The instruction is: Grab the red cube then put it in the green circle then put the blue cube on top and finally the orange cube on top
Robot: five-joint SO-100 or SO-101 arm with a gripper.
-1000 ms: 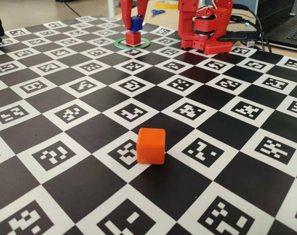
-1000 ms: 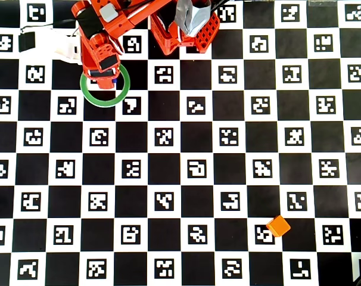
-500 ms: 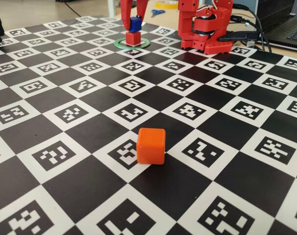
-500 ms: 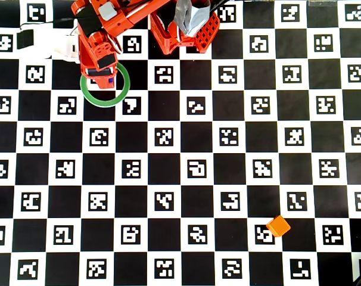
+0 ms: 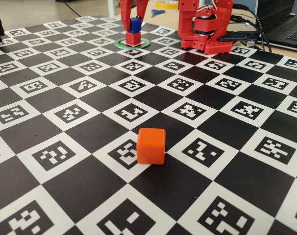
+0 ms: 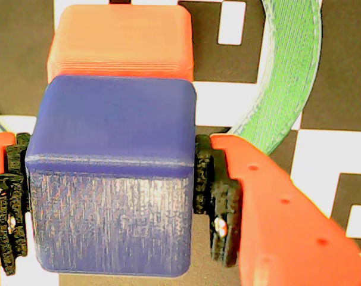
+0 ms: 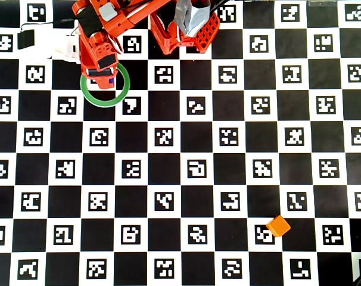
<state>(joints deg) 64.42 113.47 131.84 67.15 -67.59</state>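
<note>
My gripper (image 5: 135, 24) is shut on the blue cube (image 5: 135, 25) and holds it right on top of the red cube (image 5: 133, 38), which stands inside the green circle (image 5: 122, 44) at the far side of the board. In the wrist view the blue cube (image 6: 112, 179) fills the space between the black pads (image 6: 219, 196), with the red cube (image 6: 121, 42) under it and part of the green circle (image 6: 288, 71) at the right. The overhead view shows the gripper (image 7: 100, 74) over the green circle (image 7: 124, 89). The orange cube (image 5: 151, 146) lies alone near the front and also shows in the overhead view (image 7: 278, 226).
The red arm base (image 5: 205, 27) stands at the back, right of the circle. A laptop (image 5: 290, 29) and cables lie off the board at the back right. Scissors (image 5: 157, 11) lie behind the board. The checkered marker board (image 5: 89, 161) covers the table.
</note>
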